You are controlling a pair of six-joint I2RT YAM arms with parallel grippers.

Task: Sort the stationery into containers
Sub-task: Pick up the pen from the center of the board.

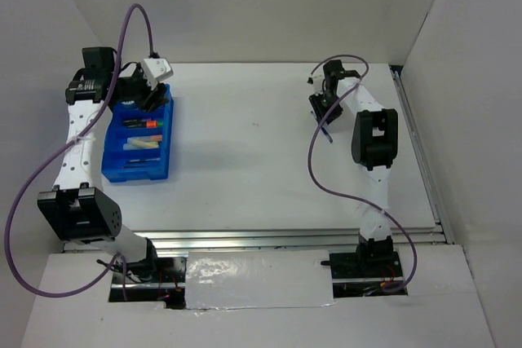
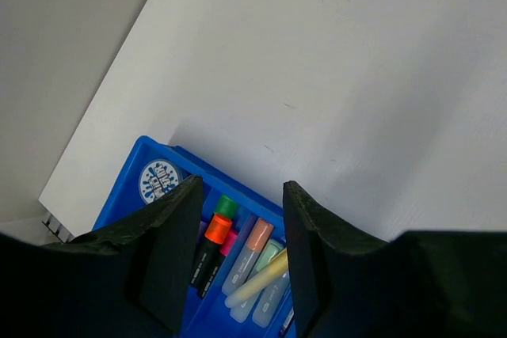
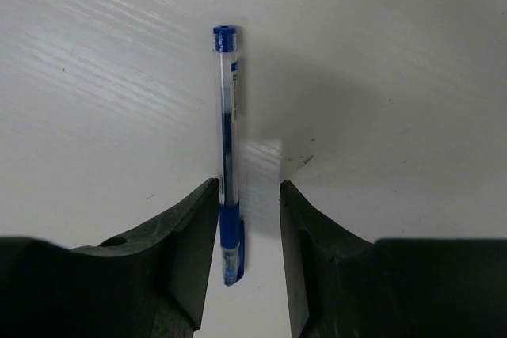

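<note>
the right jaws stand narrowly apart astride a clear-barrelled blue pen (image 3: 226, 132). it rests against the inner face of one finger (image 3: 194, 227) with a sliver of bare counter (image 3: 380, 77) showing on its other side, so they bracket the pen rather than pinch it (whether it lies flat or sits a little off the counter, the wrist view does not settle). the left jaws are wide and hold nothing; they hover over the far end of the blue tray (image 2: 186, 160), above a compartment where a green-capped marker (image 2: 226, 206) and an orange one (image 2: 216, 229) lie side by side, paler ones in the next compartment, with a round blue-patterned tape roll (image 2: 158, 181) in the tray's corner compartment just beside them. from above, the pen is well to the right of the tray, and i see no other stationery outside the tray. my reading is that the sort is nearly done and the step in hand is picking up this last pen. the next move calls for the right jaws to close squarely on the barrel, lift without letting the slick tube swivel, then carry it leftward to a free compartment of the tray.
</note>
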